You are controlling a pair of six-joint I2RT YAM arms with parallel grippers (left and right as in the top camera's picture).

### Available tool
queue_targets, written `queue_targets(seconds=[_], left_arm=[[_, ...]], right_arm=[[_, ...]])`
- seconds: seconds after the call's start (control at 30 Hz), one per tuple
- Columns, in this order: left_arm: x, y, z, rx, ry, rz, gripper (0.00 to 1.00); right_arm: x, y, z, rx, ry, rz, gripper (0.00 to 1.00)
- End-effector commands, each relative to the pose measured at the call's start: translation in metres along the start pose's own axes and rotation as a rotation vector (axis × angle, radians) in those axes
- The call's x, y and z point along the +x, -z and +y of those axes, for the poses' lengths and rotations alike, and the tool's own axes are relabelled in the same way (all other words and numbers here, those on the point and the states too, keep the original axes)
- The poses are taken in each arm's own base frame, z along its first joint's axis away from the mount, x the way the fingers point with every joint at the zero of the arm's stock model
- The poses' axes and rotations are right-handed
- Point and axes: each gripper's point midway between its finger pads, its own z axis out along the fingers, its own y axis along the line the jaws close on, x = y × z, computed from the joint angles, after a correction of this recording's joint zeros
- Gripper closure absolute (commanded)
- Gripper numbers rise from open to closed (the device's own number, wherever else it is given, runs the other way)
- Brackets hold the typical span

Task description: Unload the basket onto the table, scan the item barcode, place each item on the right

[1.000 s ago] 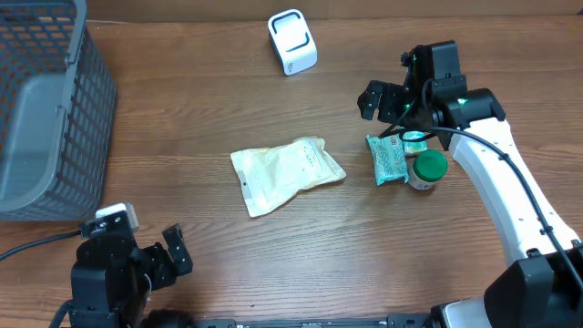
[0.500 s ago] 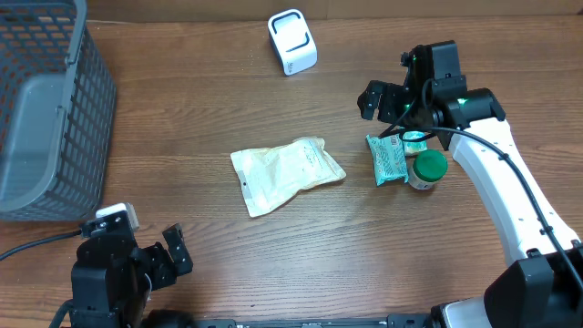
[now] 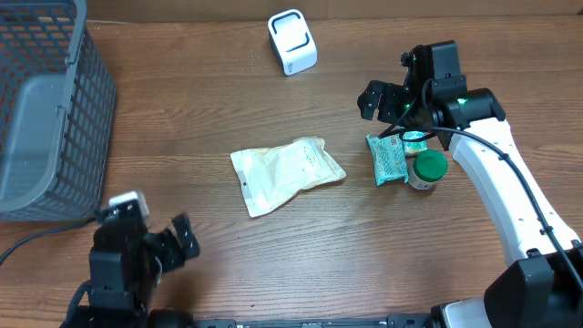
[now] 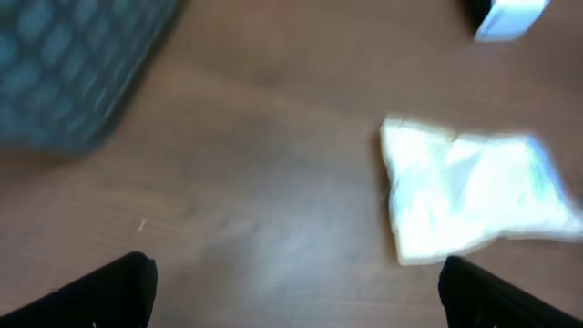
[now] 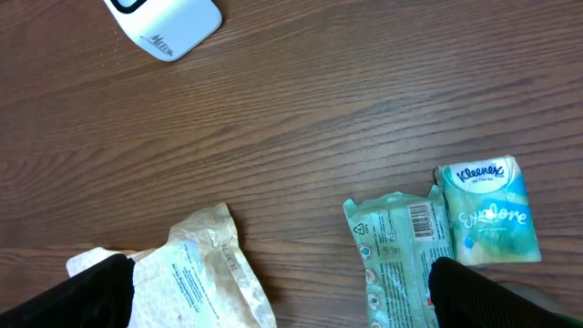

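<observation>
A grey mesh basket (image 3: 46,109) stands at the table's (image 3: 228,264) far left corner, and through its open top only a smooth grey floor shows. Everything else lies loose on the wood. A white scanner (image 3: 292,42) sits near the far edge. A pale pouch (image 3: 287,173) lies flat at the middle. To its right lies a green packet (image 5: 401,246) with its barcode face up. A Kleenex tissue pack (image 5: 487,211) lies just beside the packet's far right corner, and a green-lidded jar (image 3: 428,167) stands against its right side. The right claw (image 5: 273,296) hangs above the table between scanner and packet with its jaws spread wide and nothing between them. In its wrist view the pouch and the packet both lie at the lower edge. The left claw (image 4: 293,273) is also wide open and holds nothing. It is high above the near left of the table, and the pouch lies ahead of it to the right. Compared with a second ago, the left arm has shifted a little away from the near edge and rightward, and its wrist view is smeared. The right arm, the basket and every loose thing lie where they were.
</observation>
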Motion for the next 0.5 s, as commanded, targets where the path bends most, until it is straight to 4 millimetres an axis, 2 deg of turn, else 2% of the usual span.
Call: queue_targets(seconds=[0.0,0.13,0.2,0.47], left_arm=[[-0.025,-0.003,-0.013,0.06,0.002,-0.138,0.0],[-0.067,-0.001,-0.03,0.148,0.041,-0.352,0.0],[-0.077,0.0,-0.034,0.175,0.053,-0.419,0.0],[-0.09,0.012,-0.038,0.261,0.092,-0.631,0.0]], right_arm=[[-0.006,0.004,0.001,0.001,0.005,-0.02,0.0],[-0.006,0.004,0.001,0.001,0.005,-0.02,0.0],[-0.006,0.004,0.001,0.001,0.005,-0.02,0.0],[-0.006,0.004,0.001,0.001,0.005,-0.02,0.0]])
